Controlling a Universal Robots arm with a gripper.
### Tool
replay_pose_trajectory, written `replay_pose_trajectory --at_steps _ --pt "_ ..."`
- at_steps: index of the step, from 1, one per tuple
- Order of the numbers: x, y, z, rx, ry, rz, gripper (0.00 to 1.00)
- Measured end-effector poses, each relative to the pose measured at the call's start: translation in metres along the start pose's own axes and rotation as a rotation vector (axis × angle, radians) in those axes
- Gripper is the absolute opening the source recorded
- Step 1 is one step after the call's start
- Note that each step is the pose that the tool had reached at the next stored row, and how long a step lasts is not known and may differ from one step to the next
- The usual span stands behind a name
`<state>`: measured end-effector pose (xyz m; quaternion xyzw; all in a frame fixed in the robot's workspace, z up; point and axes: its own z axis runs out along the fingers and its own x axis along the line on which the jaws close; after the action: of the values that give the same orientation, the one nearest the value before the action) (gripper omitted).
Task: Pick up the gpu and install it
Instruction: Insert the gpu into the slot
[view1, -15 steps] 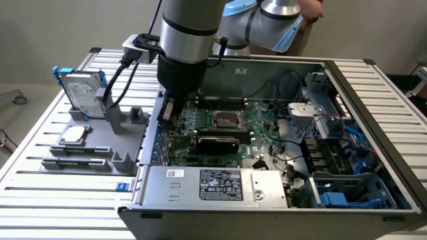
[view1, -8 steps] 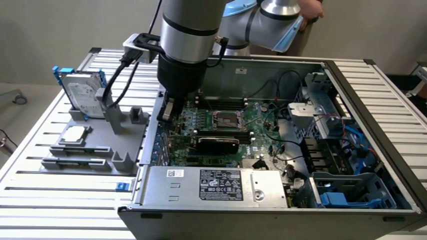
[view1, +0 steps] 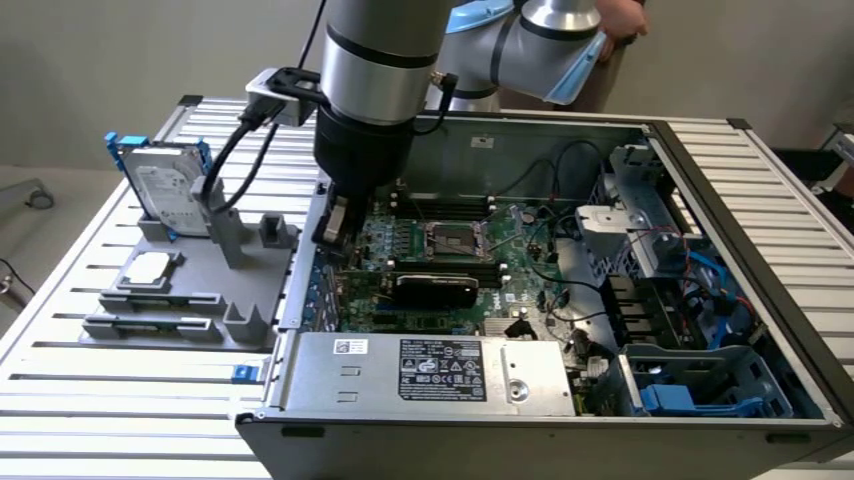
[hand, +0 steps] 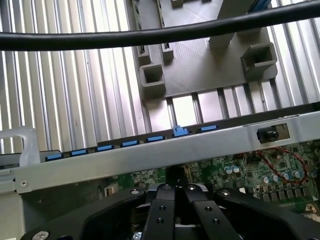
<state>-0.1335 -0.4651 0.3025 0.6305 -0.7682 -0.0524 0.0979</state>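
The gpu (view1: 434, 288), a small black card with a rounded shroud, sits across the green motherboard (view1: 514, 240) just in front of the CPU socket (view1: 445, 238). My gripper (view1: 328, 238) is down inside the open computer case (view1: 667, 135), close to the wall on the exterior view's left and a short way left of the card's end. In the wrist view the black fingers (hand: 162, 205) of my gripper (hand: 176, 186) press together with nothing visible between them, above the motherboard (hand: 240, 170) and just inside the silver case wall (hand: 150, 155).
A grey fixture (view1: 174, 290) on the slatted table (view1: 80, 400) holds an upright hard drive in a blue frame (view1: 167, 185). The power supply (view1: 427, 370) fills the left part of the case's near side in the exterior view. A black cable (hand: 150, 35) crosses the wrist view. A person (view1: 621, 20) stands behind the arm.
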Motion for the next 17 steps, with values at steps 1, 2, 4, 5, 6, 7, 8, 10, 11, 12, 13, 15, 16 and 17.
replay_pose_trajectory --at_steps 1,2,4,5,6,7,8,10,11,12,13,15,16,17 --pt "0.0 0.0 0.0 0.0017 0.0085 0.002 0.11" --pt "0.0 0.0 0.0001 0.003 0.015 0.003 0.11" --pt "0.0 -0.0002 0.0003 0.0036 0.0188 0.004 0.11" --pt "0.0 -0.0001 0.0004 0.0035 0.0191 0.004 0.11" --pt "0.0 -0.0001 0.0005 0.0035 0.0191 0.005 0.11" --pt "0.0 -0.0001 0.0006 0.0035 0.019 0.005 0.11" --pt "0.0 -0.0005 0.0006 0.0036 0.0187 0.005 0.11" --pt "-0.001 -0.0035 0.0001 0.0038 0.0184 0.005 0.11" --pt "-0.001 -0.0059 -0.0005 0.0044 0.0187 0.004 0.11" --pt "-0.001 -0.0085 -0.0009 0.0057 0.0184 0.004 0.11" --pt "-0.002 -0.0105 -0.0013 0.0077 0.0184 0.003 0.11" --pt "-0.002 -0.0136 -0.0015 0.0137 0.0175 0.002 0.11" --pt "-0.003 -0.015 -0.0016 0.0173 0.0169 0.001 0.11" --pt "-0.003 -0.0166 -0.0018 0.0213 0.0163 0.001 0.11"
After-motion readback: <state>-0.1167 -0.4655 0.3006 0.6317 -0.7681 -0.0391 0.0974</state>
